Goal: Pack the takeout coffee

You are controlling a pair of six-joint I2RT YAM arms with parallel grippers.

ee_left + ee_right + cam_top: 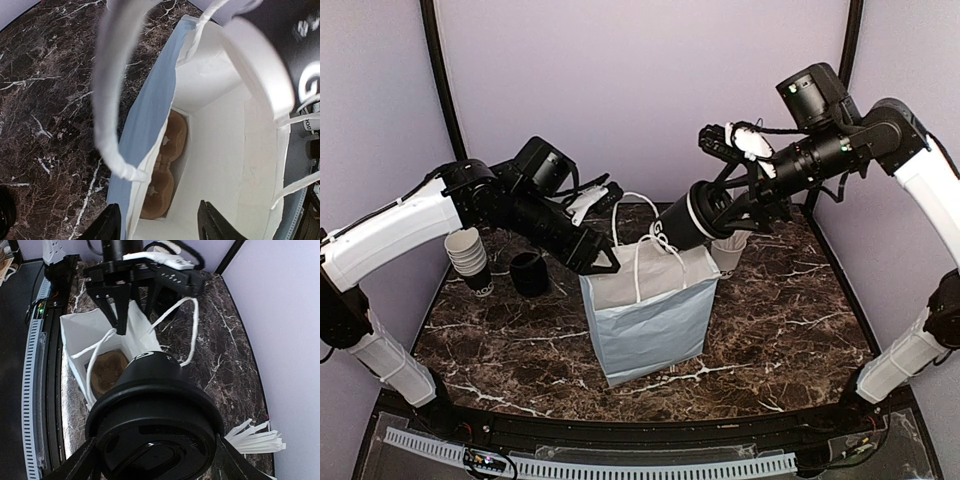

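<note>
Right gripper [710, 212] is clamped on the takeout coffee [680, 228], fingers either side of it near the black lid. The cup is in the air, tilted with its base pointing down-left over the mouth of the paper bag [655, 320], and it's not inside yet. From the right wrist, the lid fills the foreground and the bag opening sits beyond it. Left gripper [602, 256] is at the bag's upper left edge with its jaws apart. In the left wrist view its fingers [111, 225] straddle the bag's left wall. That wall sits just beside one finger and clear of the other, so no firm pinch is visible. One white handle loop [107, 90] arcs up in front of that camera. A brown cardboard cup carrier [165, 165] lies flat on the bag floor. The bag stands upright mid-table on the dark marble table [780, 310]. A stack of white cups [468, 252] and a short black cup-like item [530, 273] are off to the left, and a white cup of sticks [730, 252] is just behind the bag's right corner.
</note>
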